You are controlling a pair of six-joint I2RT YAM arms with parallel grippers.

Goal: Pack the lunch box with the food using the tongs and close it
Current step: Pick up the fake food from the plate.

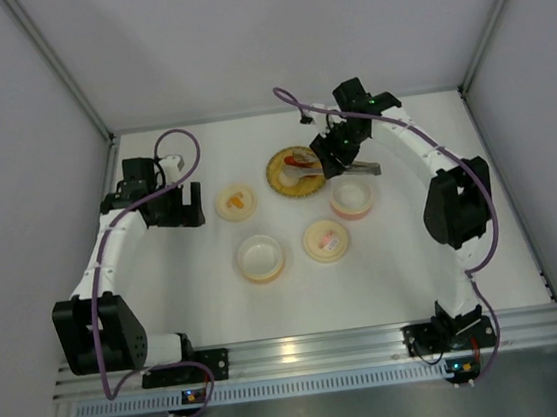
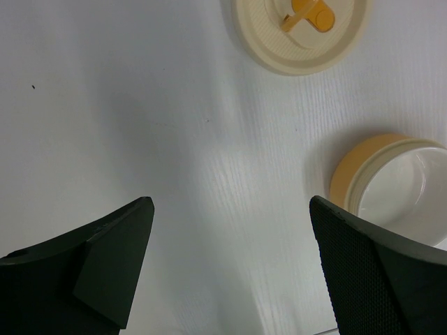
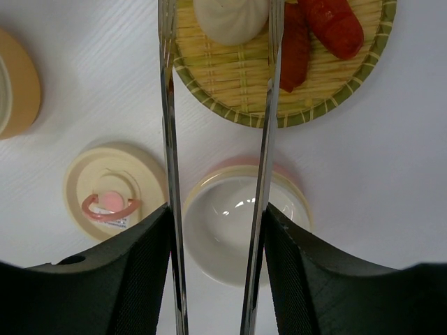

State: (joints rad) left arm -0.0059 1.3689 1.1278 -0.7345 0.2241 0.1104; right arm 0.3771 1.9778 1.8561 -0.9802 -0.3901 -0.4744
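My right gripper (image 3: 218, 213) is shut on the tongs (image 3: 167, 105), whose two silver arms run up over the woven plate (image 3: 314, 91). The white ball (image 3: 230, 17) lies between the arms; their tips are cut off by the top of the right wrist view. Two red sausage pieces (image 3: 335, 24) lie beside the ball on the plate. The lunch box's pink-rimmed bowl (image 3: 237, 223) stands empty under the tongs. From above, the right gripper (image 1: 337, 151) hangs at the plate's (image 1: 280, 180) right edge. My left gripper (image 2: 230, 209) is open over bare table, holding nothing.
A pink-handled lid (image 3: 112, 192) lies left of the pink bowl. An empty orange-rimmed bowl (image 2: 391, 185) and an orange-handled lid (image 2: 300, 31) lie ahead of the left gripper (image 1: 173, 205). Grey walls enclose the white table on three sides.
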